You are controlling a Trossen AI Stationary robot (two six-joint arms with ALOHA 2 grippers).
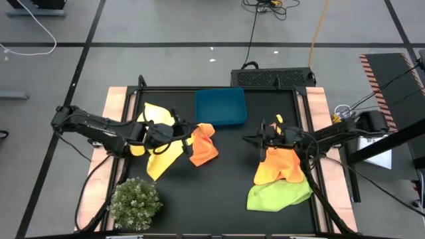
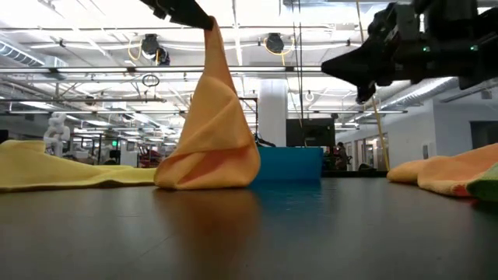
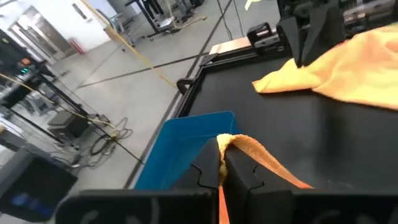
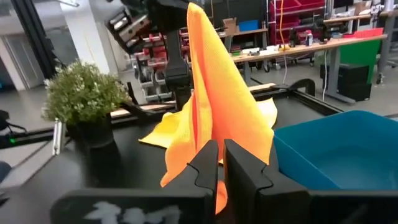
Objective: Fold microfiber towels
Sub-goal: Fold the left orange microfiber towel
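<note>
An orange towel (image 2: 214, 124) hangs in a cone from my left gripper (image 1: 188, 131), which is shut on its top, left of the table's middle. A yellow towel (image 1: 161, 149) lies spread flat under the left arm. My right gripper (image 1: 255, 139) hovers right of the middle, shut and holding nothing, with its fingers (image 4: 211, 163) pointing at the hanging towel. Below the right arm, another orange towel (image 1: 277, 166) lies crumpled, partly over a lime green one (image 1: 279, 194). My left gripper pinches the orange towel's topmost peak (image 3: 231, 142) between its two shut fingers. The fingers come from the table's left, slanting a little downward. The cloth hangs below them in loose folds, and its lower part (image 2: 206, 175) rests bunched on the table.
A blue bin (image 1: 220, 106) stands at the far middle, just behind the hanging towel. A potted plant (image 1: 136, 202) sits at the near left corner. Bare black tabletop (image 1: 226, 192) lies between the two towel groups.
</note>
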